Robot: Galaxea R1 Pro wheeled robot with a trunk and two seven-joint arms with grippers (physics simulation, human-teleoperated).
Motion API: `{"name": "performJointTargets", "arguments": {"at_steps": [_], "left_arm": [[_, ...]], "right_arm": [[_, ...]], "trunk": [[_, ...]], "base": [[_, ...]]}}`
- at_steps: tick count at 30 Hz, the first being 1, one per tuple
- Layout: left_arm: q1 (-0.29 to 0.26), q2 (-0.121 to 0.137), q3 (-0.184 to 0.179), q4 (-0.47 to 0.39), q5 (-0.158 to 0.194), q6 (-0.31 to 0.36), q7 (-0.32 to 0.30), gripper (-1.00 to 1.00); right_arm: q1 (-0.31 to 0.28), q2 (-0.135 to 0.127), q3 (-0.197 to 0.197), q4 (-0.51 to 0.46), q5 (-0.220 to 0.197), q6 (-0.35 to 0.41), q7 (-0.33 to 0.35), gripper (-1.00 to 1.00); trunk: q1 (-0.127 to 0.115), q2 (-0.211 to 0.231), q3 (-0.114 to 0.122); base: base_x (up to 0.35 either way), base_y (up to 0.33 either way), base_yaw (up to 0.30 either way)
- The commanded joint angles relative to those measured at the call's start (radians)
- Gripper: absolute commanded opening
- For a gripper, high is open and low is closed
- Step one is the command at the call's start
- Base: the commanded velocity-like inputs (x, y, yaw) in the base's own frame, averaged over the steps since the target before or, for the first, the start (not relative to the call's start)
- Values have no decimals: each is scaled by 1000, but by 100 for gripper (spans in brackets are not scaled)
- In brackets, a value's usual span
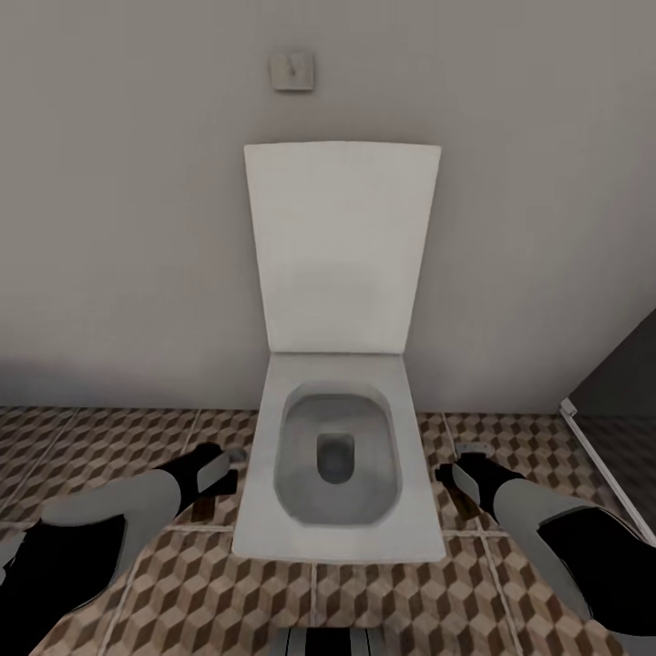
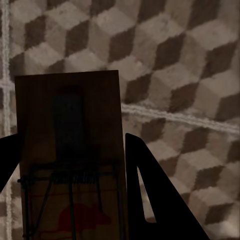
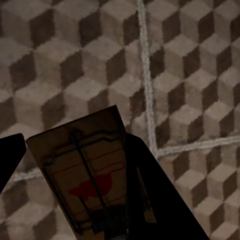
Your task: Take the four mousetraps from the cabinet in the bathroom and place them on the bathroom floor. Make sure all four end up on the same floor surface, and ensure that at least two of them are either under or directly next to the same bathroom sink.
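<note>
A square white toilet (image 1: pixel 339 456) with its lid raised stands on the cube-patterned tiled bathroom floor (image 1: pixel 210 592). The left gripper (image 2: pixel 70 165), beside the toilet's left flank, clamps a brown wooden mousetrap (image 2: pixel 70 150) above the tiles. The right gripper (image 3: pixel 75 180), off the toilet's right flank, clamps a second brown mousetrap (image 3: pixel 85 170).

Toilet (image 1: pixel 338 474) between both arms

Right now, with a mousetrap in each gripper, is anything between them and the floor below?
Nothing visible. Each wrist view shows its mousetrap held between the fingers with bare patterned floor behind it. In the head view the left gripper and right gripper flank the toilet, which sits between them, not beneath.
</note>
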Motion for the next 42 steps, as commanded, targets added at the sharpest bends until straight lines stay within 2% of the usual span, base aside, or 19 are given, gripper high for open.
{"name": "performJointTargets", "arguments": {"at_steps": [1,42], "left_arm": [[-1,1,-5,-4,5,2,7,-100],[-1,0,-5,-6,3,0,8,-100]], "right_arm": [[-1,0,9,0,-9,4,-2,-100],[-1,0,9,-1,-9,4,-3,-100]], "trunk": [[0,-1,-5],[19,-10,-163]], "base": [[0,0,0],[0,0,0]]}}
